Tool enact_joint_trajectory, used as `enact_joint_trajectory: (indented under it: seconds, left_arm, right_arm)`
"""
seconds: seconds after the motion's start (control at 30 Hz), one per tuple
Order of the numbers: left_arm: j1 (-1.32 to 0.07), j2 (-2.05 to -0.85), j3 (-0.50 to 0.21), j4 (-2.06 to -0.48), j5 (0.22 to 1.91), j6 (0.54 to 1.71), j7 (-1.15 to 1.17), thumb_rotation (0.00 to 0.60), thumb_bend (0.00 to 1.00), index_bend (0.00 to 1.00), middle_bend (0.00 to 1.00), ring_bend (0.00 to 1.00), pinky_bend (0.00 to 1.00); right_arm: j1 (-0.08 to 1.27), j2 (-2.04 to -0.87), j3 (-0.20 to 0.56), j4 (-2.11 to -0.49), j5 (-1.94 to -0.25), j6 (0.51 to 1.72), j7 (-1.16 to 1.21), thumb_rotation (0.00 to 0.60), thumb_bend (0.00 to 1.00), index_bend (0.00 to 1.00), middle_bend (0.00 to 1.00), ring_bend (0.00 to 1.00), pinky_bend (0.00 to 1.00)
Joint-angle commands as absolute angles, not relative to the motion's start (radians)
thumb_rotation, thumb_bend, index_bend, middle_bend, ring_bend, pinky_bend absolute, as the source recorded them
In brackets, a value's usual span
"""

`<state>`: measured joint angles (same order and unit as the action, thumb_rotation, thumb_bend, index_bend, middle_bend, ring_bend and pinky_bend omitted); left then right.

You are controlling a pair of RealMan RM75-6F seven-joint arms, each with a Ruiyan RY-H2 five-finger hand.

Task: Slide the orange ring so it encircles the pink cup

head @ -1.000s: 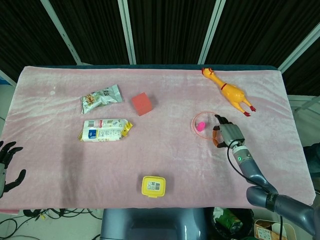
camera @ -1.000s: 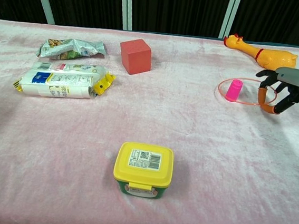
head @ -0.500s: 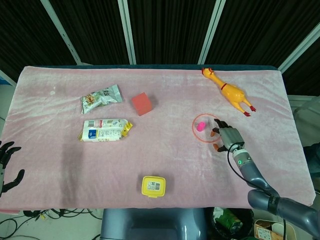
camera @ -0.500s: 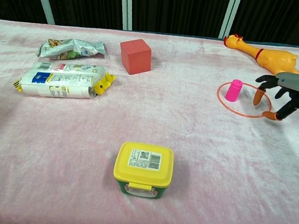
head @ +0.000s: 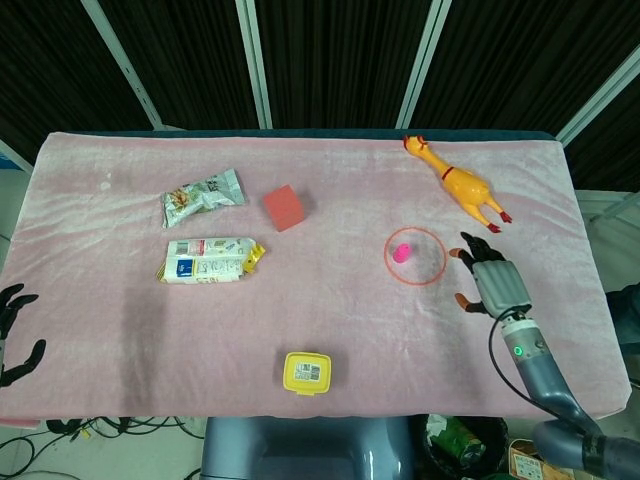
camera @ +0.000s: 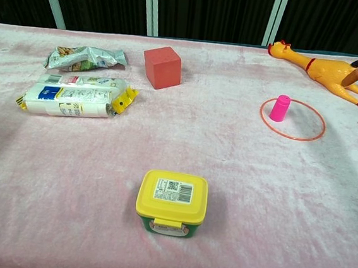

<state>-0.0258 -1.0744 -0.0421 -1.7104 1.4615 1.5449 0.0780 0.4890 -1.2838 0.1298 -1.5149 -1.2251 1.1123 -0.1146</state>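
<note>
The thin orange ring (head: 416, 256) lies flat on the fuzzy pink cloth (head: 330, 300), encircling the small cylindrical pink cup (head: 401, 251). The right hand (head: 490, 283) hovers beside it, fingers spread, empty. The left hand (head: 14, 335) is empty, fingers apart.

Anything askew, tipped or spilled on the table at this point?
Nothing stands out. The pink cup stands upright inside the orange ring, off-centre toward its left edge, and the ring lies flat. The right hand is clear of it. The rubber chicken and snack packets lie on their sides, intact.
</note>
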Motion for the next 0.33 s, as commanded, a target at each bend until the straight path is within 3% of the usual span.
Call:
enact_joint_trajectory:
  seconds: [0.03,0.13,0.33]
  left_arm:
    - [-0.020,-1.075,-0.038,-1.726,1.454,1.544,0.091,0.600,0.33,0.23,0.12,0.00,0.00]
    - [-0.017,-1.070,-0.031,-1.738,1.457,1.540,0.093,0.600,0.33,0.22,0.12,0.00,0.00]
    - [-0.022,-1.052,-0.021,-1.757,1.451,1.512,0.093,0.600,0.33,0.21,0.11,0.00,0.00]
  right_arm:
    - [0.302,-1.208,0.025,-1.639,-1.413,1.408,-0.150,0.600,0.20,0.08,0.00,0.01,0.19]
    - [0.241,-1.217,-0.013,-1.637,-1.471,1.503,-0.167,0.600,0.20,0.01,0.00,0.01,0.19]
    - [0.147,-1.252,-0.054,-1.596,-1.514,1.618,-0.182,0.600,0.19,0.00,0.00,0.00,0.19]
